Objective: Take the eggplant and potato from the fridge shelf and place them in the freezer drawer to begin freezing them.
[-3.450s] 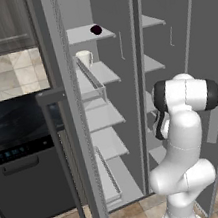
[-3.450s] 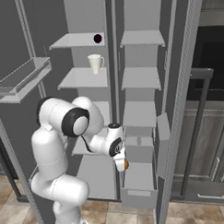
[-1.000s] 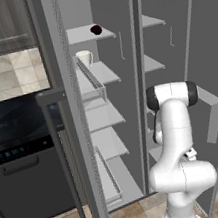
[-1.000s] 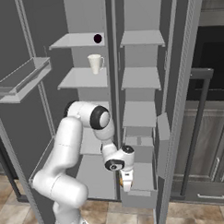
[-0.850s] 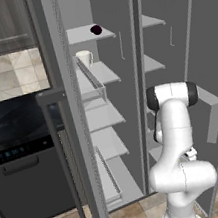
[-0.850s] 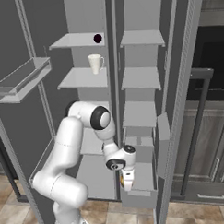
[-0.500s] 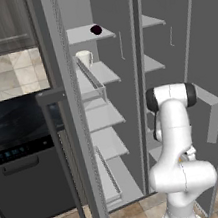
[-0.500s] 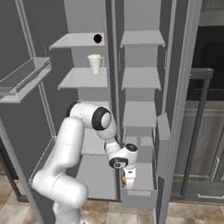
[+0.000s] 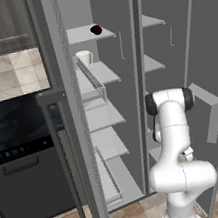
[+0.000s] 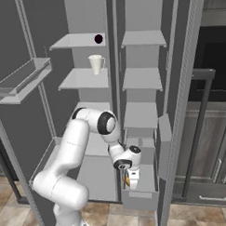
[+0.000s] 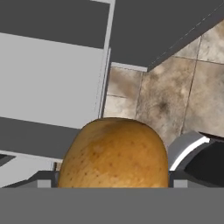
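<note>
One potato [image 11: 113,153], lower part hidden

one eggplant [image 10: 98,39], one potato [image 11: 113,153], one white cup [image 10: 96,64], one grey freezer drawer [image 10: 140,197], two see-through bins [image 10: 21,80]

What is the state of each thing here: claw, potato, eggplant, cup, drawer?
claw: shut on potato, low over the drawer.
potato: held between the claw's fingers.
eggplant: resting on the top fridge shelf.
cup: upright on the shelf below.
drawer: pulled out.
</note>
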